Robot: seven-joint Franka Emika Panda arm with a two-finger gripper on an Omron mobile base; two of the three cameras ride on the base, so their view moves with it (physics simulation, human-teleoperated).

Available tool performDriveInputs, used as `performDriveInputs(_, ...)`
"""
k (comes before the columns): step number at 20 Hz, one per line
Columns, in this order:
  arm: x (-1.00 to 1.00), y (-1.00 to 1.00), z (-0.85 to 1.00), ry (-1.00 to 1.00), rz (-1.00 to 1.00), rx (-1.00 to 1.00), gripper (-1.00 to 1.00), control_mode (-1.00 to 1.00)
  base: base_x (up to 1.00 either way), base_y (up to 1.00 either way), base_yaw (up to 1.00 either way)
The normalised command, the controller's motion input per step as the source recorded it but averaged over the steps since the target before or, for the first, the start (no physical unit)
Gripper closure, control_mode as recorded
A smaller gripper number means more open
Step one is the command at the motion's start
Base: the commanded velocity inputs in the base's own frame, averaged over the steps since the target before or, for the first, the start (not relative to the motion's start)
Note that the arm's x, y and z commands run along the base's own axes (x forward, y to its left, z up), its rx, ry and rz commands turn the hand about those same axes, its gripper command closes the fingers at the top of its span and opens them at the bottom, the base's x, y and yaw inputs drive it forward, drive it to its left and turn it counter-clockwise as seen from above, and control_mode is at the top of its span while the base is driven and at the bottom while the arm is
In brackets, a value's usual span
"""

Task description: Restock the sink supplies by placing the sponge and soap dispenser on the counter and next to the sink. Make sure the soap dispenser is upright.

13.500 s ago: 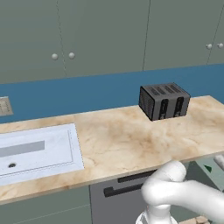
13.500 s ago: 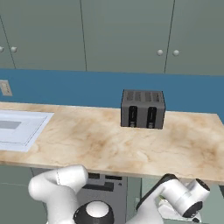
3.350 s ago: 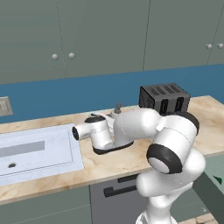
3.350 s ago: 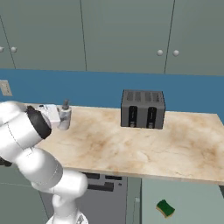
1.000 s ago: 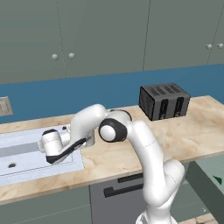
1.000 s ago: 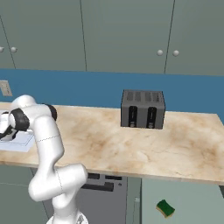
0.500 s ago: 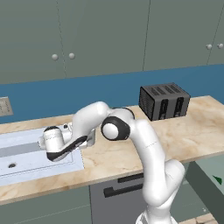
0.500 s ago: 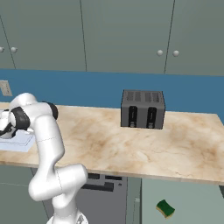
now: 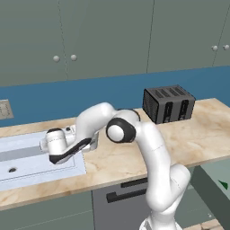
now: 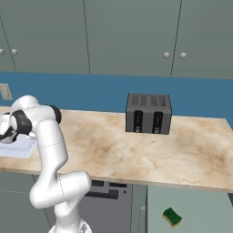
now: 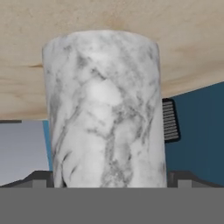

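Arm: the white arm (image 9: 150,148) reaches from the base out to the left, and its hand hangs low over the right edge of the sink (image 9: 27,167).
Gripper: in the hand view the gripper (image 11: 111,178) stands wide, with one dark fingertip (image 11: 40,177) on each side of the soap dispenser (image 11: 105,118). The tips sit right at the bottle's sides; whether they press on it or stand just off it cannot be told.
Soap dispenser: a pale grey, marble-patterned cylinder between the fingertips, very close to the hand camera. Beige counter lies behind its far end. Whether it stands on the counter, and whether it is upright, cannot be told from this rolled view.
Sponge: the green and yellow sponge (image 10: 172,216) lies in an open drawer below the counter, off the counter and well apart from the sink.
Sink: a pale shallow basin set in the left end of the counter (image 9: 202,130); the right base view catches its corner just beside the arm's wrist.
Toaster: a dark toaster (image 9: 168,104) stands at the back of the counter by the blue wall (image 9: 90,92), well to the right of the hand.
Outlet: a wall outlet (image 9: 5,109) sits on the blue wall behind the sink.
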Motion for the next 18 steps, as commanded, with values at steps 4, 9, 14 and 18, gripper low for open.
performDriveInputs(4, 0.00, 0.00, -0.06, 0.00, 0.02, 0.03, -1.00, -1.00, 0.00, 0.00, 0.00)
performDriveInputs(9, 0.04, 0.00, 0.00, 0.00, 0.03, 0.02, -1.00, -1.00, 0.00, 0.00, 0.00)
performDriveInputs(14, 0.16, 0.05, 0.00, 0.00, 0.02, 0.03, -1.00, -1.00, 0.00, 0.00, 0.00)
performDriveInputs(18, 0.17, 0.19, 0.00, 0.00, 0.00, 0.01, -1.00, -1.00, 0.00, 0.00, 0.00)
